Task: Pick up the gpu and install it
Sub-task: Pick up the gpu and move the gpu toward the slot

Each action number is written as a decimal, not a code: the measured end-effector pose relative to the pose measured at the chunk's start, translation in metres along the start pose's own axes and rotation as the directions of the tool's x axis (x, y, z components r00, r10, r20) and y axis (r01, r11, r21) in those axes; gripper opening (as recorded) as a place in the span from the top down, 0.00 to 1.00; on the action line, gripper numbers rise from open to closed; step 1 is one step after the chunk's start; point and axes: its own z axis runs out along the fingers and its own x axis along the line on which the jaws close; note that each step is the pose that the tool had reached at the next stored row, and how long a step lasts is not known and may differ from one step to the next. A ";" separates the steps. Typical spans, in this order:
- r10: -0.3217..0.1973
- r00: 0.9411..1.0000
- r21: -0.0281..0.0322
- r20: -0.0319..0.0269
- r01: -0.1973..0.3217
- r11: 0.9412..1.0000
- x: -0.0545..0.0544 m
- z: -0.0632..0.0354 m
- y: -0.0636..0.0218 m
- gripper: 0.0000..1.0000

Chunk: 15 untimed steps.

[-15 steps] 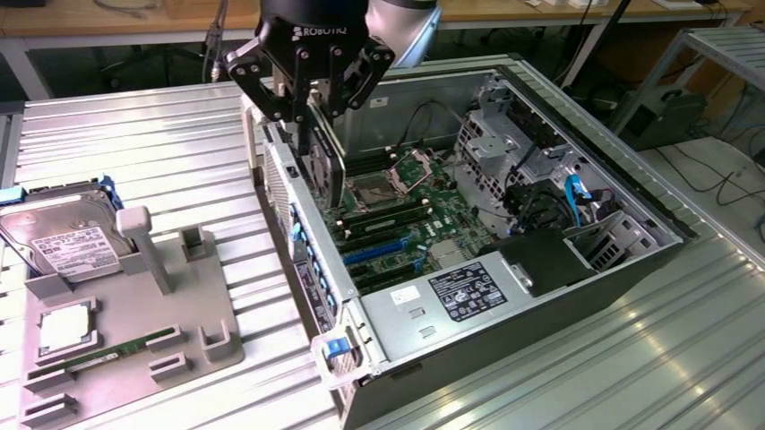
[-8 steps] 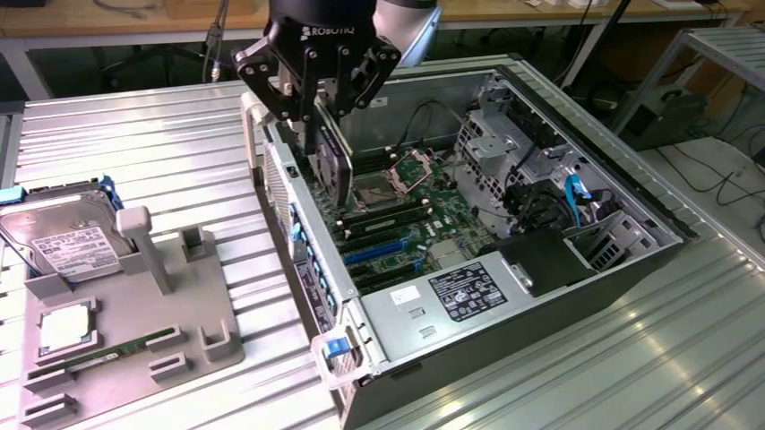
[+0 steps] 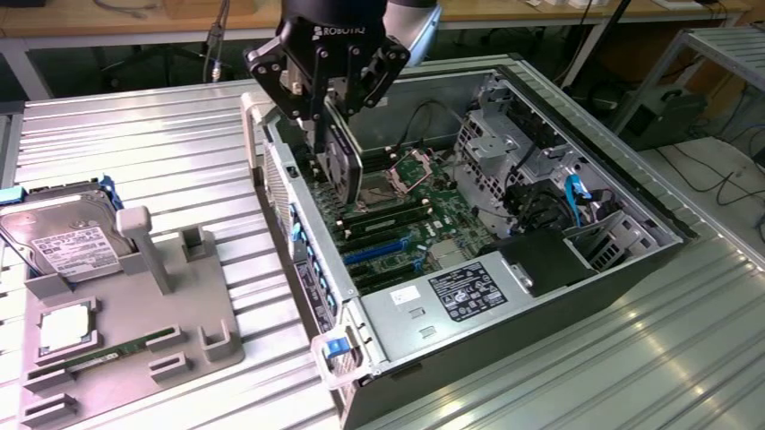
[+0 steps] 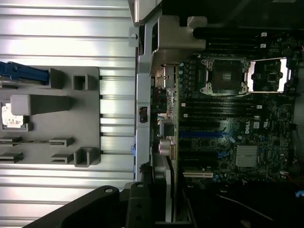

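Note:
The gpu [image 3: 344, 166] is a thin dark card hanging edge-down from my gripper [image 3: 331, 112], which is shut on its top edge. It hovers inside the open computer case [image 3: 633, 210], over the motherboard [image 3: 413, 224] near the case's rear wall. Its lower edge is well above the board's slots. In the wrist view the gpu [image 4: 168, 194] shows edge-on between my fingers [image 4: 137, 204], beside the blue expansion slots [image 4: 204, 135] and the open CPU socket [image 4: 223, 76].
A grey parts tray [image 3: 132, 331] lies on the slatted metal table at the exterior view's left. It holds a silver hard drive [image 3: 66, 242], a processor chip [image 3: 66, 327] and a green memory stick [image 3: 107, 354]. Drive cages and cables [image 3: 562, 197] crowd the case's far side.

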 end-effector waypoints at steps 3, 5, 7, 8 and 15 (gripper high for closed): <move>0.000 1.000 0.000 0.000 0.000 1.000 -0.003 0.0001 -0.0001 0.72; 0.000 1.000 0.000 0.000 0.000 1.000 -0.004 0.0002 -0.0001 0.72; 0.000 1.000 0.000 0.000 0.000 1.000 -0.006 0.0003 -0.0001 0.72; 0.000 1.000 0.000 0.000 0.000 1.000 -0.007 0.0005 -0.0001 0.72; 0.000 1.000 0.000 0.000 0.000 1.000 -0.014 0.0013 -0.0003 0.72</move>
